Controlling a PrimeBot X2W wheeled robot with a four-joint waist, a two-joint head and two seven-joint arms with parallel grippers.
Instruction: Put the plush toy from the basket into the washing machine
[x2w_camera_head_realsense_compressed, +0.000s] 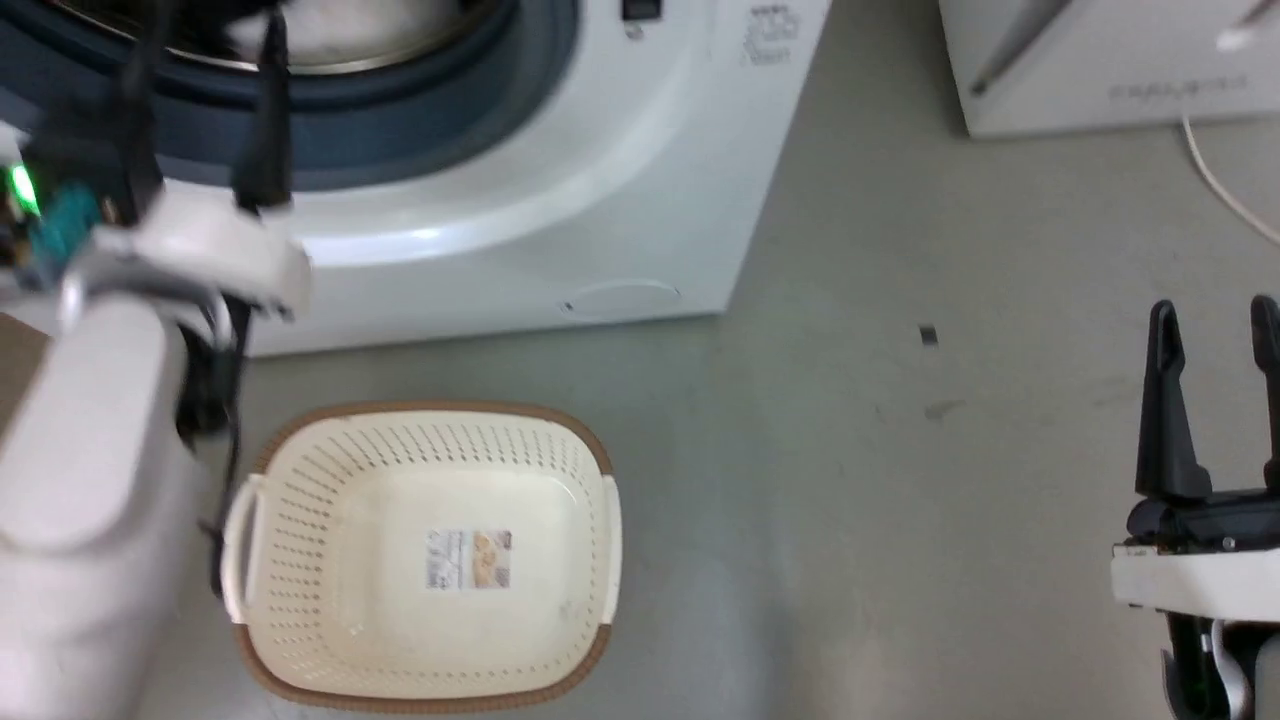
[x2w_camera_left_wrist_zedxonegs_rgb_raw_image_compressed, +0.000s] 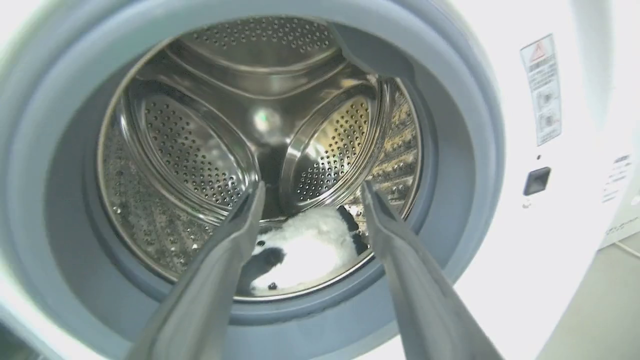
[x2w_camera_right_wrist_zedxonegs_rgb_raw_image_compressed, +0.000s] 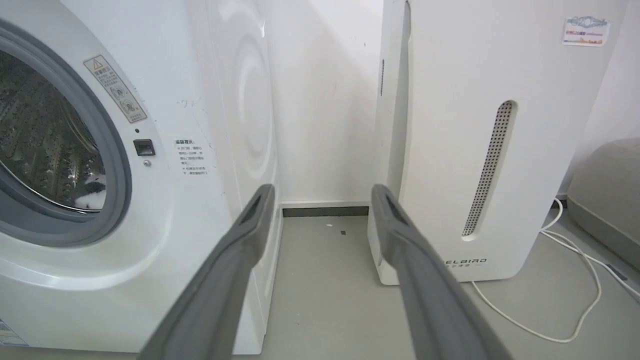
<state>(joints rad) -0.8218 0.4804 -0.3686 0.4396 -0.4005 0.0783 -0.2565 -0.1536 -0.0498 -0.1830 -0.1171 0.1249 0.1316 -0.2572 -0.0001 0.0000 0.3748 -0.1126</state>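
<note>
"ELBIRD" low on the white appliance (x2w_camera_right_wrist_zedxonegs_rgb_raw_image_compressed: 440, 150)

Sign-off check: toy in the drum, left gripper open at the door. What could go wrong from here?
1. The plush toy lies just behind the drum's front lip; it might tumble out or foul the grey seal.
2. The left gripper, open at the opening, may scrape that seal when withdrawn.
3. The basket sits below the left arm and could get knocked.

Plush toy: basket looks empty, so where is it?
Left wrist view: the plush toy lies low in the washing machine drum, just behind the door seal, beyond the left gripper.
</note>
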